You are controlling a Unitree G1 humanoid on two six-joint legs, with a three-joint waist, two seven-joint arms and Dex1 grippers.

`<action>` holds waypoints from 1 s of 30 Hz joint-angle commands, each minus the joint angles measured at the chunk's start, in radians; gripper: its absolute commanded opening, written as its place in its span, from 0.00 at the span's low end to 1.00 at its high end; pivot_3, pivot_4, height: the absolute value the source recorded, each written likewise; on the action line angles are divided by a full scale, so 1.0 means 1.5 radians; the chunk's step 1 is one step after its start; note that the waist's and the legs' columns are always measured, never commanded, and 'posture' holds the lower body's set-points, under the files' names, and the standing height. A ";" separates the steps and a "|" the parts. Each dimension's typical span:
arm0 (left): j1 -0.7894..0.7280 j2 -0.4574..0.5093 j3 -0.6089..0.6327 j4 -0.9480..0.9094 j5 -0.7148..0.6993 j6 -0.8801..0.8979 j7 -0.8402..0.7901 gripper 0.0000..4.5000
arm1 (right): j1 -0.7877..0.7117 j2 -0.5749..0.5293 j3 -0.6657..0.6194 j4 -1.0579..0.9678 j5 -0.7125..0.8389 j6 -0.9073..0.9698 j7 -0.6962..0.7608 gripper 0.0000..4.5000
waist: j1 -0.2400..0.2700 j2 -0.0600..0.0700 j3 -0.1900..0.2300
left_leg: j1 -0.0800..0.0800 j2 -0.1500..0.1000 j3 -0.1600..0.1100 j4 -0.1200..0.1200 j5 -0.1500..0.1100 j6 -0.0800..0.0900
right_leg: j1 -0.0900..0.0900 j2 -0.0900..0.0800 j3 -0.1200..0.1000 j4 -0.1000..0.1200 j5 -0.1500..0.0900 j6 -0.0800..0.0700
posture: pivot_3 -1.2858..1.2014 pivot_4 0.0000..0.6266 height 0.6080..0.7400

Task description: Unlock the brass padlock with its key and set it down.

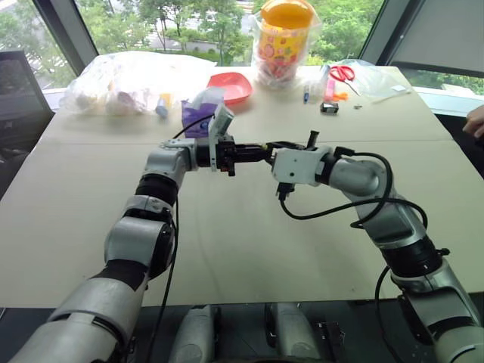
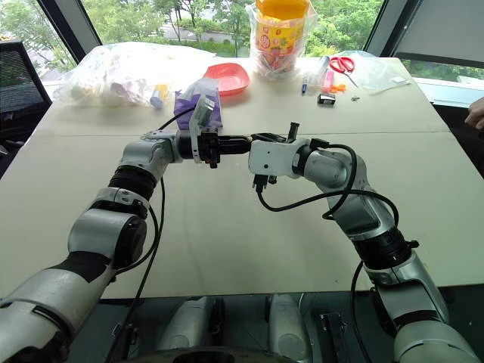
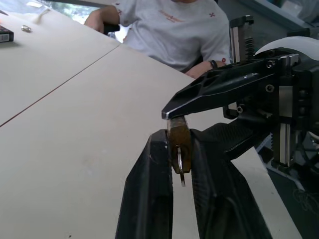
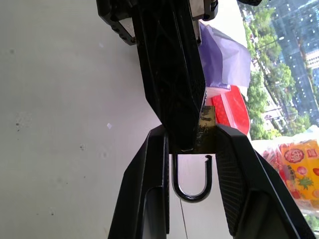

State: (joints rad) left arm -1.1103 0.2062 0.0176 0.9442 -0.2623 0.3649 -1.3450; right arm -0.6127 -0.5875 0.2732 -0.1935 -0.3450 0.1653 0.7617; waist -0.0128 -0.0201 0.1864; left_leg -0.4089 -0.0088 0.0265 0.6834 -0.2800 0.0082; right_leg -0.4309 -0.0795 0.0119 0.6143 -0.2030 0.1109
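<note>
My two grippers meet above the middle of the beige table (image 1: 227, 242). In the right wrist view my right gripper (image 4: 192, 134) is shut on the brass padlock (image 4: 207, 130). The padlock's dark shackle (image 4: 192, 195) hangs between the fingers, and one of its legs ends just short of the body. My left gripper (image 3: 178, 144) comes in from the other side and is closing on the padlock's brass body. From the head camera both grippers (image 1: 261, 151) meet tip to tip and hide the padlock.
At the table's far edge are clear bags (image 1: 128, 79), a purple pouch (image 1: 198, 113), a red dish (image 1: 231, 85), a yellow-lidded jar (image 1: 284, 38), red scissors (image 1: 344, 74) and a small black-and-silver object (image 1: 329, 107). A person (image 3: 169, 30) sits at the right side.
</note>
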 commanded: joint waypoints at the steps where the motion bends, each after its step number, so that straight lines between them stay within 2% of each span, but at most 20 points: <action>1: -0.016 -0.001 -0.005 -0.006 0.004 -0.007 0.001 0.00 | -0.019 0.005 -0.010 -0.043 0.004 -0.003 -0.003 0.16 | 0.000 0.000 0.000 | 0.000 0.000 0.000 0.000 0.000 0.000 | 0.000 0.000 0.000 0.000 0.000 0.000 | 0.52 0.24 1.00; 4: -0.020 -0.002 0.003 -0.003 -0.003 -0.003 0.008 0.00 | -0.015 0.008 -0.013 -0.048 0.008 0.003 0.000 0.16 | -0.001 0.000 0.000 | 0.000 0.000 0.000 0.000 0.000 0.000 | 0.000 0.000 0.000 0.000 0.000 0.000 | 0.52 0.24 1.00; 6: -0.020 0.001 0.005 -0.002 -0.003 -0.004 0.009 0.00 | -0.010 0.011 -0.019 -0.052 0.019 0.012 0.002 0.39 | 0.000 0.000 0.000 | 0.000 0.000 0.000 0.000 0.000 0.000 | 0.000 0.000 0.000 0.000 0.000 0.000 | 0.52 0.24 1.00; 8: -0.019 0.004 0.006 -0.003 -0.004 -0.006 0.009 0.00 | -0.001 0.007 -0.023 -0.056 0.030 0.022 0.013 0.57 | 0.000 0.000 0.000 | 0.000 0.000 0.000 0.000 0.000 0.000 | 0.000 0.000 0.000 0.000 0.000 0.000 | 0.52 0.24 1.00; 10: -0.015 0.010 0.007 -0.004 -0.004 -0.007 0.007 0.00 | 0.007 -0.003 -0.030 -0.062 0.030 0.028 0.013 0.80 | 0.000 0.000 0.000 | 0.000 0.000 0.000 0.000 0.000 0.000 | 0.000 0.000 0.000 0.000 0.000 0.000 | 0.52 0.24 1.00; 11: -0.013 0.013 0.007 -0.004 -0.004 -0.007 0.007 0.00 | 0.012 -0.008 -0.035 -0.066 0.027 0.034 0.010 0.96 | 0.000 0.000 0.000 | 0.000 0.000 0.000 0.000 0.000 0.000 | 0.000 0.000 0.000 0.000 0.000 0.000 | 0.52 0.24 1.00; 12: -0.010 0.017 0.008 -0.003 -0.004 -0.007 0.006 0.00 | 0.025 -0.021 -0.045 -0.074 0.025 0.047 0.013 0.99 | 0.001 0.000 0.000 | 0.000 0.000 0.000 0.000 0.000 0.000 | 0.000 0.000 0.000 0.000 0.000 0.000 | 0.52 0.24 1.00; 15: -0.001 0.034 0.016 -0.007 -0.012 0.007 0.005 0.00 | 0.084 -0.041 -0.096 -0.115 0.045 0.116 0.016 0.99 | 0.003 0.000 0.000 | 0.000 0.000 0.000 0.000 0.000 0.000 | 0.000 0.000 0.000 0.000 0.000 0.000 | 0.52 0.24 1.00; 18: 0.006 0.046 0.029 -0.016 -0.028 0.032 0.003 0.00 | 0.123 0.017 -0.179 -0.184 0.135 0.238 -0.006 0.76 | 0.001 0.000 0.000 | 0.000 0.000 0.000 0.000 0.000 0.000 | 0.000 -0.001 0.000 0.000 0.000 0.000 | 0.52 0.24 1.00; 21: 0.020 0.045 0.024 -0.041 -0.033 0.051 -0.015 0.00 | 0.106 0.104 -0.219 -0.243 0.222 0.374 -0.031 0.42 | -0.002 0.000 0.000 | 0.000 0.002 0.000 0.000 0.000 0.000 | 0.000 0.000 0.000 0.000 0.000 0.000 | 0.52 0.24 1.00; 24: 0.035 0.042 0.012 -0.067 -0.033 0.063 -0.034 0.00 | 0.092 0.136 -0.217 -0.276 0.267 0.461 -0.042 0.06 | 0.000 0.000 0.000 | 0.001 0.003 -0.001 0.000 0.000 0.000 | 0.000 0.001 0.000 0.002 0.000 0.000 | 0.52 0.24 1.00; 25: 0.037 0.041 0.010 -0.071 -0.034 0.068 -0.038 0.00 | 0.088 0.139 -0.207 -0.281 0.274 0.476 -0.047 0.02 | 0.001 0.000 0.000 | 0.001 0.003 -0.001 0.000 0.000 0.000 | 0.000 0.001 0.000 0.002 0.000 0.000 | 0.52 0.24 1.00; 30: 0.038 0.037 0.005 -0.087 -0.039 0.079 -0.042 0.00 | 0.079 0.131 -0.178 -0.282 0.297 0.498 -0.072 0.02 | 0.001 0.000 0.000 | 0.000 0.001 -0.001 0.000 0.000 0.000 | 0.000 -0.001 0.000 0.001 0.000 0.000 | 0.52 0.24 1.00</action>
State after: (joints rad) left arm -1.0401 0.2628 0.0205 0.8578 -0.2961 0.4781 -1.3943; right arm -0.4729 -0.3815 0.0094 -0.5859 0.0831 0.9134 0.6692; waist -0.0105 -0.0200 0.1862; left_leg -0.4088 -0.0067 0.0256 0.6838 -0.2802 0.0085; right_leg -0.4308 -0.0807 0.0119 0.6151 -0.2030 0.1104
